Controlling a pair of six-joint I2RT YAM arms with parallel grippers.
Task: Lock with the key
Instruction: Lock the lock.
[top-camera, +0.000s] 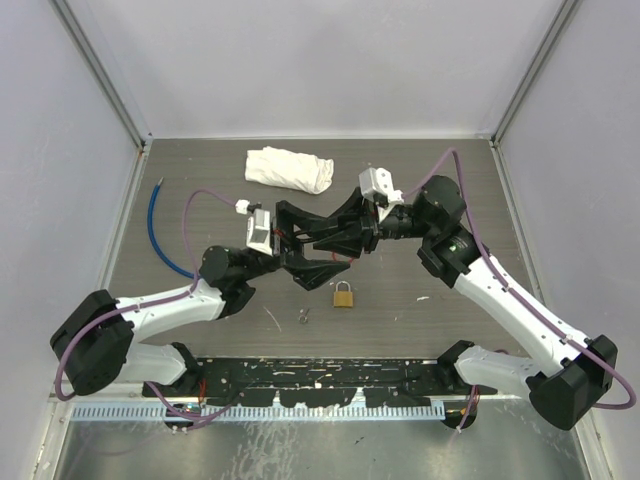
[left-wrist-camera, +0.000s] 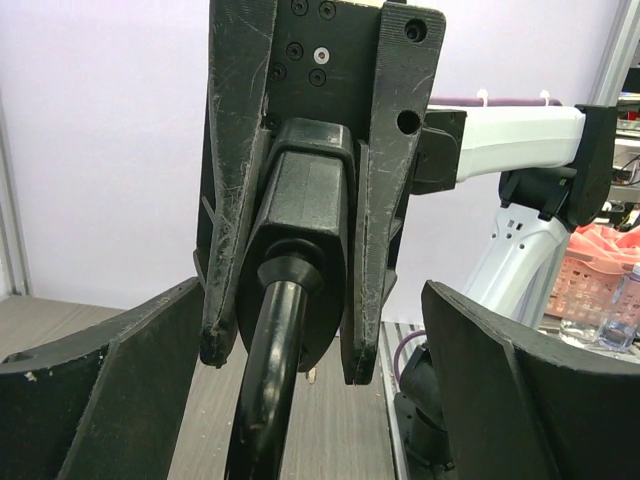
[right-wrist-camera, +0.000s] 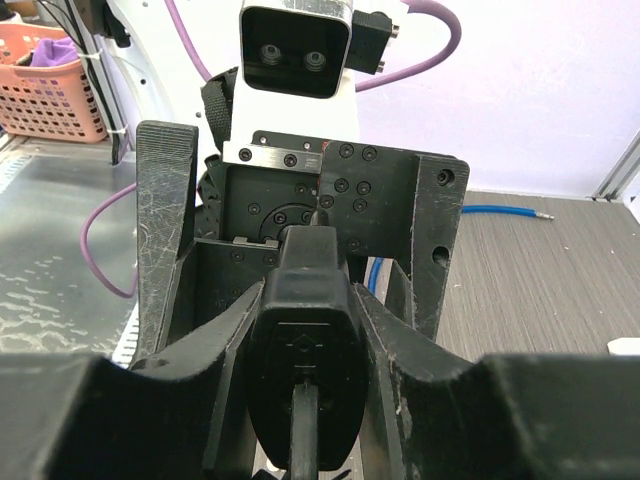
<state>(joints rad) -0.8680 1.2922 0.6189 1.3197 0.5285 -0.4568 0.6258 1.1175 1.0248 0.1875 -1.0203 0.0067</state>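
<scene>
While the right gripper is squeezing one black lump with a curved bar between its two fingers, the left gripper is holding its two fingers wide open around that bar. One gold padlock is lying on the table near both sets of fingers, on the arm-base side, with one small silvery piece beside it.

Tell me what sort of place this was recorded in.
Probably a robot lab test cell: a table boxed in by plain white panels, left arm and right arm mounted at its near edge, a padlock laid out as a prop.
</scene>
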